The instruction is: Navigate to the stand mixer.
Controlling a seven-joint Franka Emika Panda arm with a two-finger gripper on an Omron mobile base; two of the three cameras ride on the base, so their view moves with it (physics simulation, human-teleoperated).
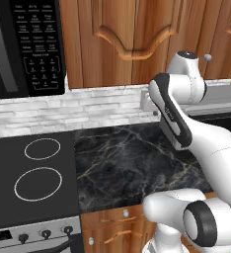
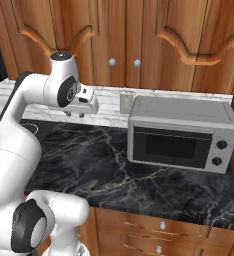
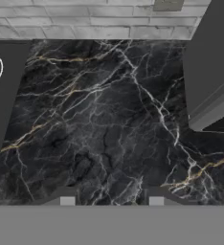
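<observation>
The stand mixer is out of view. My gripper [image 2: 75, 115] hangs above the black marble counter [image 2: 114, 170], pointing down, just in front of the pale brick backsplash. In the hand view its two dark fingertips [image 3: 67, 199] stand wide apart, so the gripper [image 3: 111, 199] is open with nothing but bare counter [image 3: 104, 119] between them.
A silver toaster oven [image 2: 181, 135] stands on the counter to the right of the gripper, also seen as the toaster oven [image 3: 212, 72]. A black cooktop [image 1: 33, 173] lies to the left, under a black microwave [image 1: 23, 44]. Wooden cabinets [image 2: 139, 35] hang above. A wall outlet [image 2: 125, 101] sits on the backsplash.
</observation>
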